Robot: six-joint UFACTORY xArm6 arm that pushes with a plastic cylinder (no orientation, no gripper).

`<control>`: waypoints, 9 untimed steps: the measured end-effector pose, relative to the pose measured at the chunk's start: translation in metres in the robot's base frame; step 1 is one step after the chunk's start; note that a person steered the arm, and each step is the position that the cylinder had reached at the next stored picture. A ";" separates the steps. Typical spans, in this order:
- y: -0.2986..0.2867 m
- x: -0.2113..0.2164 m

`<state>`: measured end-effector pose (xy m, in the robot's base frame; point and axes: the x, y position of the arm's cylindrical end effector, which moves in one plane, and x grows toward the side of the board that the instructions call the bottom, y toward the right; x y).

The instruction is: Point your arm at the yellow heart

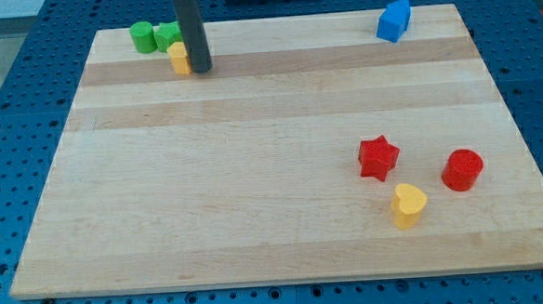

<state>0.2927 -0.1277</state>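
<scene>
So my tip [200, 68] is parked at the top left of the pale wooden worktop [254, 171], touching a small yellow block [179, 57], with two green blocks [155, 35] just behind. No hand here, just a smooth dark rod. The glossy yellow heart block [408, 204] sits well apart, bottom right, near a red star block [378, 158] and a red cylinder [462, 169].

The wide middle of the wooden board [254, 171] is open. My tip [201, 68] sits far left, touching a small yellow block [179, 57], with two green blocks [154, 35] just behind. Near right, a red star block [378, 158] and a red round block [462, 170] crowd the yellow heart block [407, 204] — its near side is open. A blue block [394, 20] stands far right.
</scene>
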 end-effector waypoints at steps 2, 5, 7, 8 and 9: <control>-0.041 -0.006; -0.011 0.069; -0.003 0.163; 0.009 0.210; 0.032 0.252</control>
<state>0.5447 -0.0959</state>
